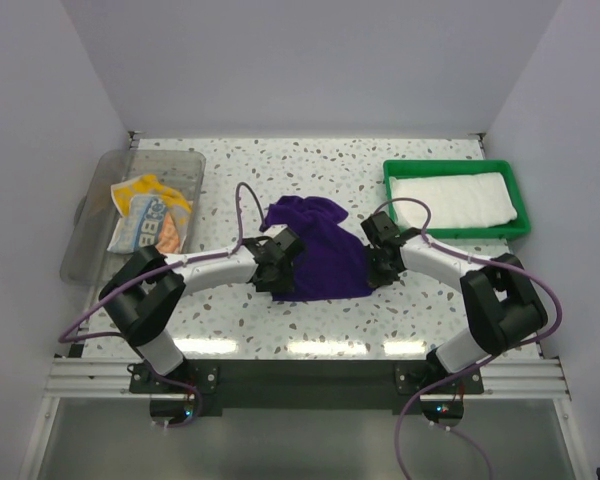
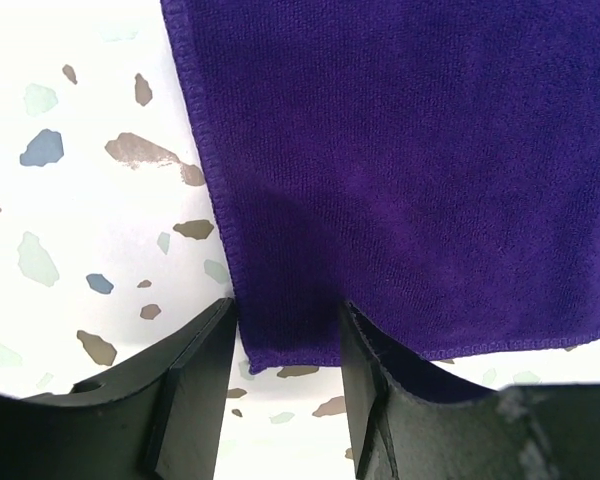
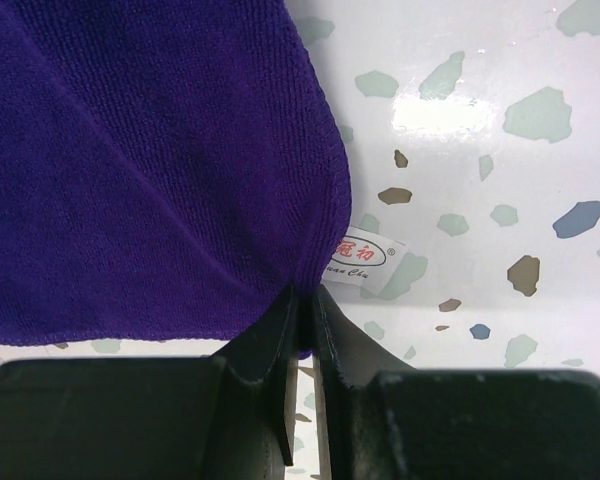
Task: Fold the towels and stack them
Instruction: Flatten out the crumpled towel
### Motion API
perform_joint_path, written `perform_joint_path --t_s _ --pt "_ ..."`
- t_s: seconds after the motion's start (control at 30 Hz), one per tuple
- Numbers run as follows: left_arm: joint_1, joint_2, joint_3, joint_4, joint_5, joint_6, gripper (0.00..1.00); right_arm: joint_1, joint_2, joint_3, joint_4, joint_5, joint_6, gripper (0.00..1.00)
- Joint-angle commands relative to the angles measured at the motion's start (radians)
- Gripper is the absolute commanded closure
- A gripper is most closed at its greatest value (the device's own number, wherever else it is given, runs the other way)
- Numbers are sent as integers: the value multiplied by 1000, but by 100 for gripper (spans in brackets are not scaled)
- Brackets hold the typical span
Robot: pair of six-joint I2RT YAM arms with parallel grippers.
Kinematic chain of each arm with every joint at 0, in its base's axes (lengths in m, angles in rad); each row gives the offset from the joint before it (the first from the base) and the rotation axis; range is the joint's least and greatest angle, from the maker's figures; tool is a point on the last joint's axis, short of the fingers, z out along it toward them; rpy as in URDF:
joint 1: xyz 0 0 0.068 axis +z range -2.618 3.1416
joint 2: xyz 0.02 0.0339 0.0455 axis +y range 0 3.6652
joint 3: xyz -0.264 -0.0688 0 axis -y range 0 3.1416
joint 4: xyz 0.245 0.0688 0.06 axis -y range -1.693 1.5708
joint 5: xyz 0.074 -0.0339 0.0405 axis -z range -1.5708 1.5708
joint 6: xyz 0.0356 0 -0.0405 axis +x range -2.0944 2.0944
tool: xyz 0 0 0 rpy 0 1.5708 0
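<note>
Two near corners of purple towel (image 1: 320,262) await folding: right pincer (image 3: 302,297) clamps its 4 o'clock corner, left pincer (image 2: 286,312), half-open at 8 o'clock, must close

Plain pale walls (image 1: 310,60) are enclosing a white speckled table (image 1: 220,160) on three sides. Light is glaring off its near edge in bright strips (image 1: 325,347), where a metal rail (image 1: 85,380) is running across.

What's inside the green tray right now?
A folded white towel lies in the green tray, covering most of its floor; anything beneath the towel is hidden.
</note>
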Motion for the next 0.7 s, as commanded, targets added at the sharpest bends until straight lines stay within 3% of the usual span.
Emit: perform_joint_path --t_s 0.0,0.27,0.57,0.67 --pt "-7 26 -30 -82 -8 -49 50 0 30 -24 53 -16 -9 89" --pt "-9 1 -42 -150 -23 -48 43 2 3 -33 37 -5 -3 89" --pt "-10 26 -86 -96 33 -22 57 2 -7 -44 38 3 8 89" --pt "-12 41 -83 -78 56 -14 65 2 -12 -45 33 9 10 89"
